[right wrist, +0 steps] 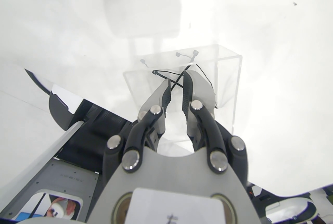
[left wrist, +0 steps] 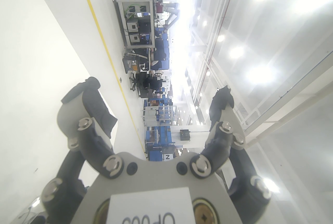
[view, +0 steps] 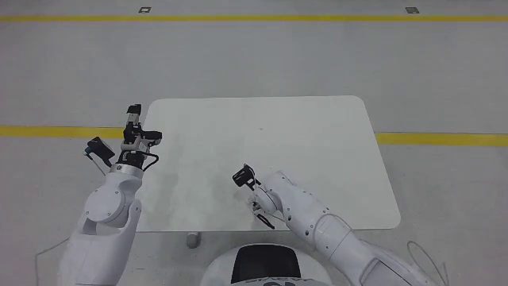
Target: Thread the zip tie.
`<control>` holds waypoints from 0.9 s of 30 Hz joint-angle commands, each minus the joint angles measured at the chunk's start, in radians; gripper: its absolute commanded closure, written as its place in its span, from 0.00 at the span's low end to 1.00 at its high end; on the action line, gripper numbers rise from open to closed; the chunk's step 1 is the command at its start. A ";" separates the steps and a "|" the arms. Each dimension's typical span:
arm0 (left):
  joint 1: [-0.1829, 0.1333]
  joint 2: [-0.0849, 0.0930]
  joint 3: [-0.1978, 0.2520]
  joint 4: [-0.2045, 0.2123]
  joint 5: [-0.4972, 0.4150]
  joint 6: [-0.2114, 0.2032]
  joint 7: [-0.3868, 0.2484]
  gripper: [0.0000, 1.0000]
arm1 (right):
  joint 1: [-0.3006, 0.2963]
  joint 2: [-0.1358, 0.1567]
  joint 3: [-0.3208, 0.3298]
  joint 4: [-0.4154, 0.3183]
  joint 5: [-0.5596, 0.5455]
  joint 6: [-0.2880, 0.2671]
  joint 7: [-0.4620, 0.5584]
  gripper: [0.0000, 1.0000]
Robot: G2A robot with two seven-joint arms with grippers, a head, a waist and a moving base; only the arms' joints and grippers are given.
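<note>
Several black zip ties (right wrist: pixel 162 73) lie crossed inside a clear plastic box (right wrist: pixel 229 58), seen in the right wrist view. My right gripper (right wrist: pixel 177 78) points down into that box. Its fingers (right wrist: pixel 166 95) stand a narrow gap apart, so it is open, and two crossed ties run in line with the gap at the tips; I cannot tell whether the fingers touch them. In the top view the right gripper (view: pixel 260 213) is at the table's front edge. My left gripper (view: pixel 143 125) is at the table's left edge, raised. It (left wrist: pixel 156 87) is wide open and holds nothing.
The white table (view: pixel 317 151) has the clear plastic box on its top. Yellow floor lines (view: pixel 444 138) run behind and beside it. The left wrist view looks out at workbenches (left wrist: pixel 138 19) far across the room.
</note>
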 commanded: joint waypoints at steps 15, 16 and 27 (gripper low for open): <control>0.000 0.000 0.000 0.000 0.000 0.000 0.000 0.00 | 0.002 -0.012 -0.014 0.002 -0.003 0.020 0.009 0.83; 0.000 0.000 0.000 0.000 0.000 0.000 0.000 0.00 | 0.000 -0.011 -0.015 -0.003 -0.006 0.022 0.011 0.83; 0.000 0.000 0.000 0.000 0.000 0.000 0.000 0.00 | -0.014 -0.011 -0.014 -0.025 -0.022 0.030 0.035 0.83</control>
